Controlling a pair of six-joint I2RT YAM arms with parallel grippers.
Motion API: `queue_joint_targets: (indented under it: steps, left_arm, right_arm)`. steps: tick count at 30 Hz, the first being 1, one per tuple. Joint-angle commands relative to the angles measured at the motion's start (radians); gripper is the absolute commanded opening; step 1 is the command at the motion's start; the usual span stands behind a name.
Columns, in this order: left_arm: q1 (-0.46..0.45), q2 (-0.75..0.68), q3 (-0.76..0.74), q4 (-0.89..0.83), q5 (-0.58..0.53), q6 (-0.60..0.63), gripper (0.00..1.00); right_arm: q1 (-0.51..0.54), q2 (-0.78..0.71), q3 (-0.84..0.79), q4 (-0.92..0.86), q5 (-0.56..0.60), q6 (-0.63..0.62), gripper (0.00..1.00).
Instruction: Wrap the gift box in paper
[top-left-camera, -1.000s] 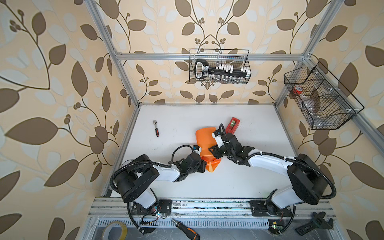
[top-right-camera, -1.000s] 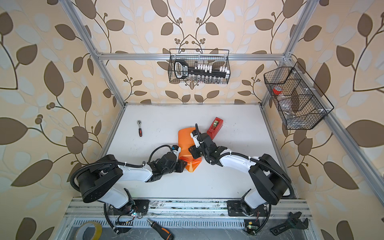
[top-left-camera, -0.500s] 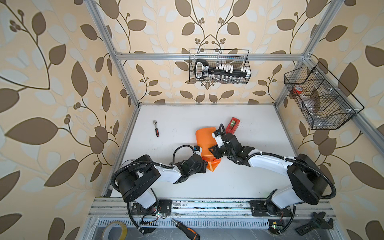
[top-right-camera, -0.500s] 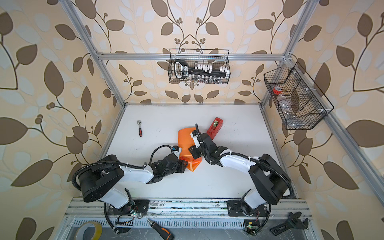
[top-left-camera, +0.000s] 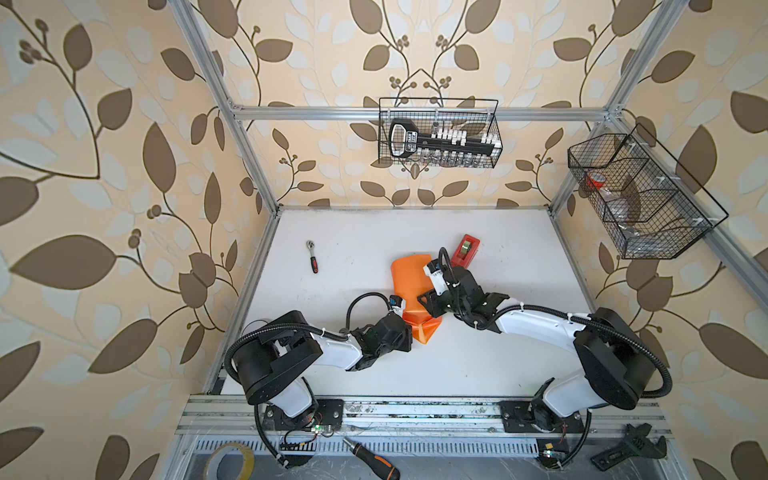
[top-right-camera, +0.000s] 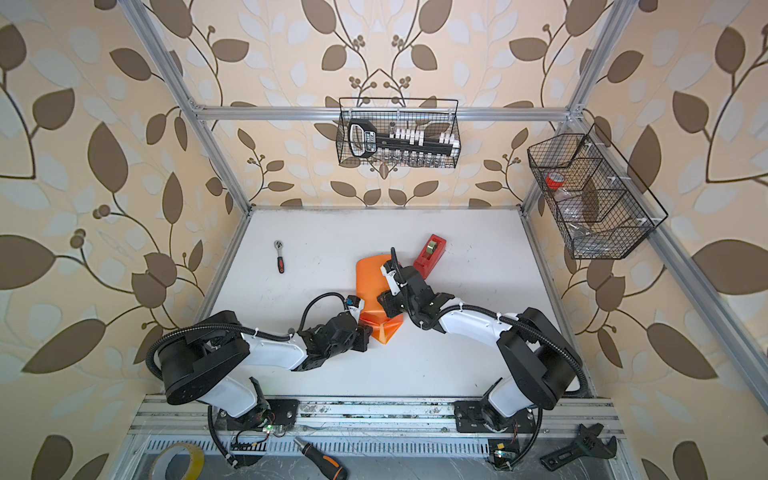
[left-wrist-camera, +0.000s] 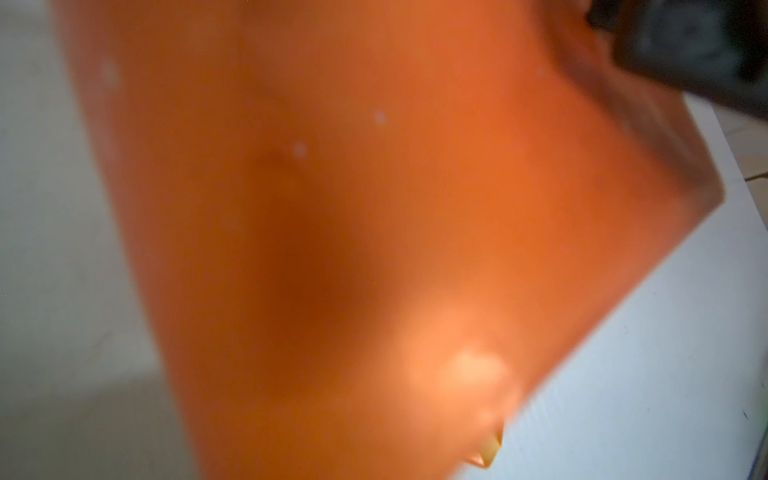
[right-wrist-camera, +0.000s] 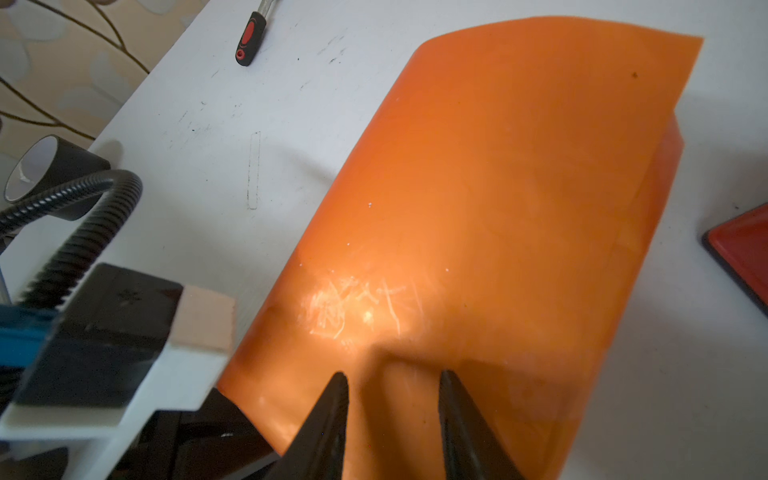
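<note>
Paper (top-left-camera: 409, 276), orange face up and humped, lies at the centre of both top views on the white table (top-left-camera: 415, 365), its lower end folded to a point. At that folded end, just left of centre, the left gripper (top-left-camera: 409, 332) is closed, though I cannot tell whether it pinches the paper, while the right gripper (right-wrist-camera: 392, 376) has its jaws apart, fingertips (right-wrist-camera: 336, 395) down on the orange face. A red dispenser (top-left-camera: 466, 250) lies just beside the paper's upper right corner, and a ratchet (top-left-camera: 312, 257) lies well apart at the table's upper left.
</note>
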Motion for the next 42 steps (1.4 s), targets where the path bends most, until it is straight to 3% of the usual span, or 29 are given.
queue_joint_targets:
  steps: [1,23,31,42]
  left_arm:
    - [-0.025,-0.017,-0.028,-0.038,-0.025,0.01,0.06]
    - [-0.156,0.047,-0.021,-0.031,-0.078,0.0,0.0]
    - [-0.134,0.031,-0.009,-0.056,-0.146,0.016,0.0]
    - [-0.029,0.046,0.0,-0.038,-0.107,0.05,0.0]
  right_arm:
    - [0.011,0.039,-0.029,-0.073,-0.015,0.003,0.38]
    - [0.011,0.038,-0.028,-0.072,-0.015,0.008,0.36]
    - [0.011,0.037,-0.027,-0.075,-0.015,0.008,0.36]
    - [0.011,0.036,-0.031,-0.076,-0.015,0.008,0.35]
